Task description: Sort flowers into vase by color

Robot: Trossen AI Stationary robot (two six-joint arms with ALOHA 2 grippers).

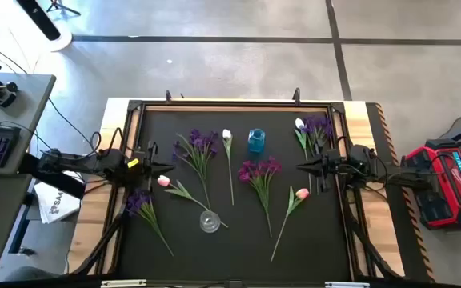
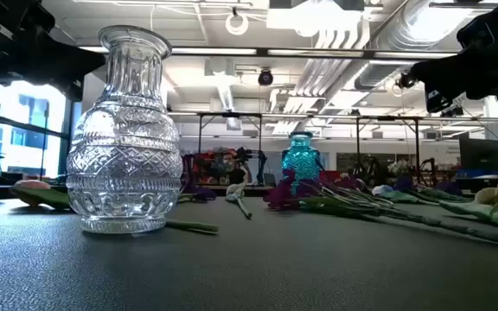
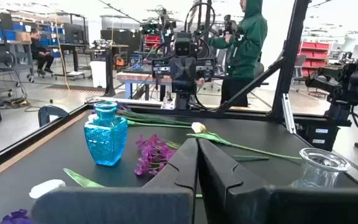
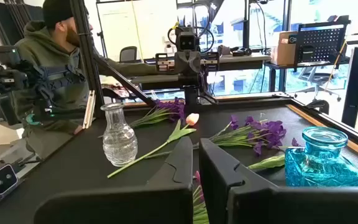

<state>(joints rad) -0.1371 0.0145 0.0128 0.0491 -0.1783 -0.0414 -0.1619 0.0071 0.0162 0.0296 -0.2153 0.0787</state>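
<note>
Flowers lie flat on the black mat. In the high view a purple sprig (image 1: 198, 145) and a white tulip (image 1: 227, 136) lie left of the blue vase (image 1: 256, 140). A white tulip and purple sprig (image 1: 311, 128) lie to its right, and another purple sprig (image 1: 260, 170) lies mid-table. One pink tulip (image 1: 164, 182) lies just near of my left gripper (image 1: 169, 167). A second pink tulip (image 1: 301, 194) is near my right gripper (image 1: 298, 166). A clear glass vase (image 1: 209, 222) stands upright toward the near edge. Both grippers hover shut and level, facing each other, holding nothing.
One more purple sprig (image 1: 139, 201) lies at the mat's near left. A raised frame (image 1: 230, 105) borders the mat. A red device (image 1: 448, 178) sits on the floor to the right. A person in green (image 3: 244, 43) stands beyond the table, and another in a dark hood (image 4: 55, 56).
</note>
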